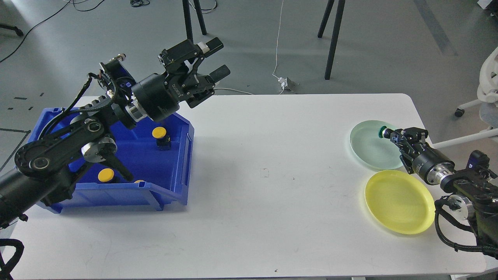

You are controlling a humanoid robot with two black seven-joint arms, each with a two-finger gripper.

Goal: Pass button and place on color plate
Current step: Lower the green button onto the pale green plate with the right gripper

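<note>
Our left gripper point(216, 58) raised beyond the blue bin point(177, 177), fingers apart — our right gripper point(390, 134) clamped on a green button point(382, 132) over the pale green plate point(367, 149), wrist lettering unreadable.

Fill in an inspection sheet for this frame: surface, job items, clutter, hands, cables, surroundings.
Surface: white table, bare in the middle, a few small dark specks.
Job's things: blue bin at left with yellow buttons inside; green plate and yellow plate at right; green button over the green plate's rim.
Clutter: nothing seen.
Hands: left hand raised beyond the bin, fingers apart, holding nothing; right hand closed on the green button.
Cables: white cord and plug block on the floor behind the table; black cables at top left.
Surroundings: grey floor, black stand legs, white chair at right.
</note>
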